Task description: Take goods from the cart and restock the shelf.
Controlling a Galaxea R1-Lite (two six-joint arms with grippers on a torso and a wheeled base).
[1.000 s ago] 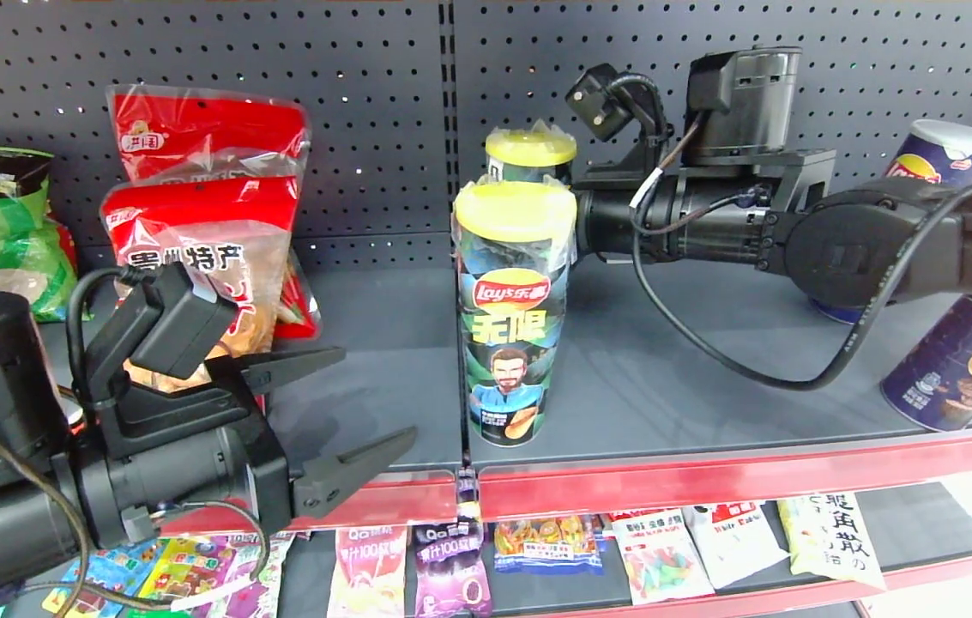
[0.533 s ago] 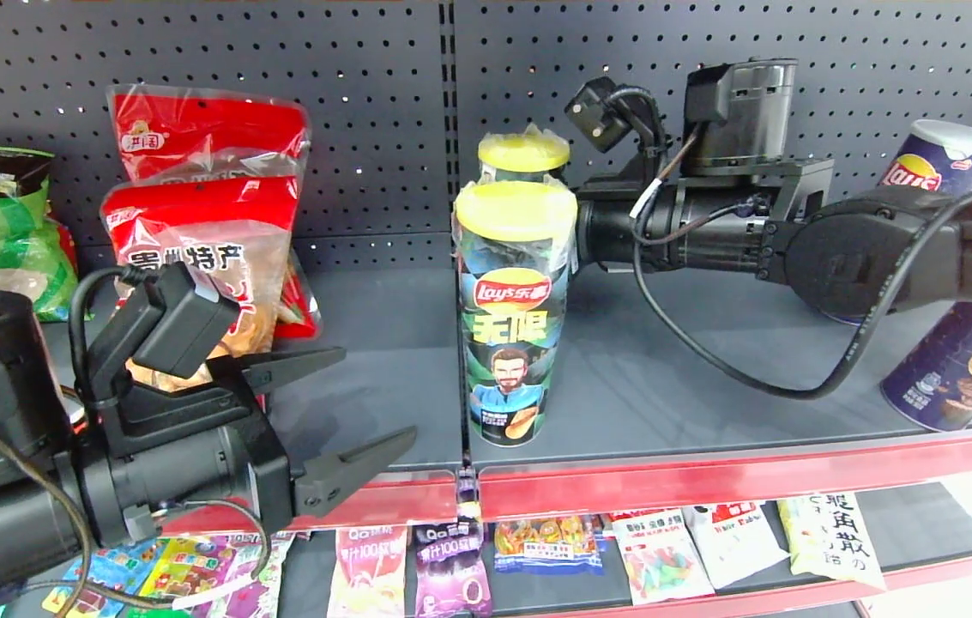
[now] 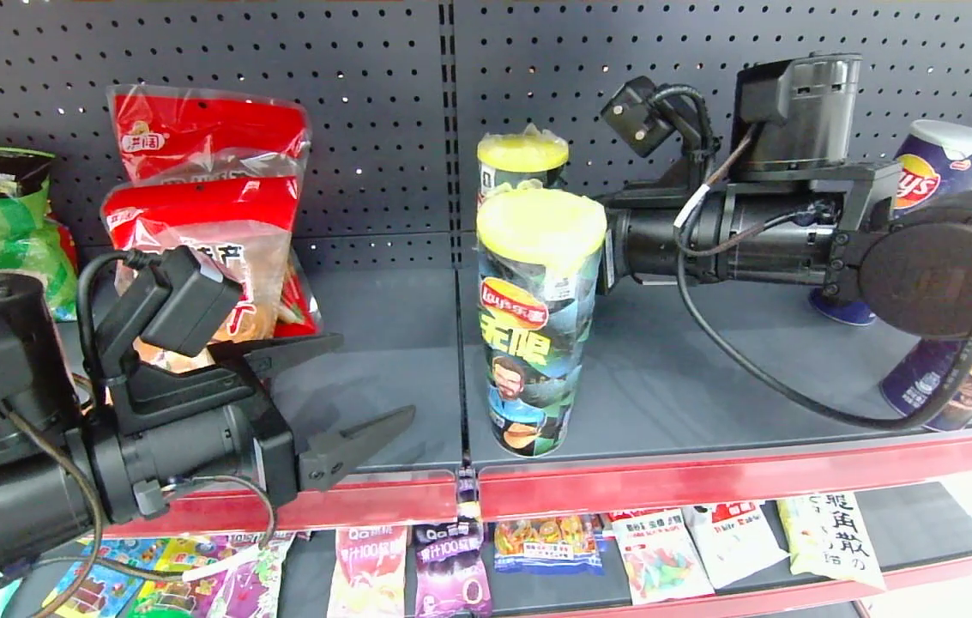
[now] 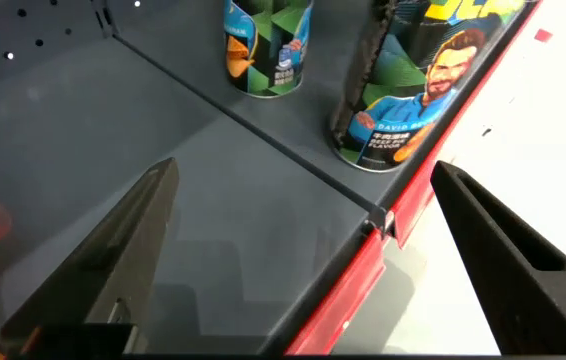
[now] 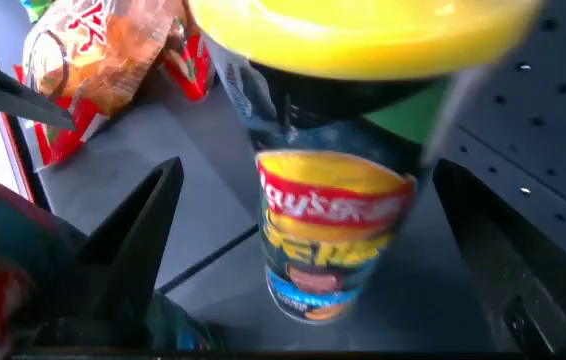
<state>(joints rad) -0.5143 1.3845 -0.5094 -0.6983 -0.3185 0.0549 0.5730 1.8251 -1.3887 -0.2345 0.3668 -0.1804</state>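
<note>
shelf (image 3: 649, 403): front can (image 3: 537, 326) already aboard; restocking seemingly partway
right gripper (image 5: 308, 170): unclenched, straddling the rear can
left gripper (image 3: 376, 378): splayed, empty (by shelf lip)
front can: tilted near front edge; wants settling upright

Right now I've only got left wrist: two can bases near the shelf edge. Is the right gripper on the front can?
Observer: No, around the rear one, not clamped. The right gripper is open, one finger on each side of the rear can, with gaps showing in the right wrist view.
Operator: Anything past it on the right?
Observer: Two blue cans on the same shelf, partly hidden by the right arm.
</note>
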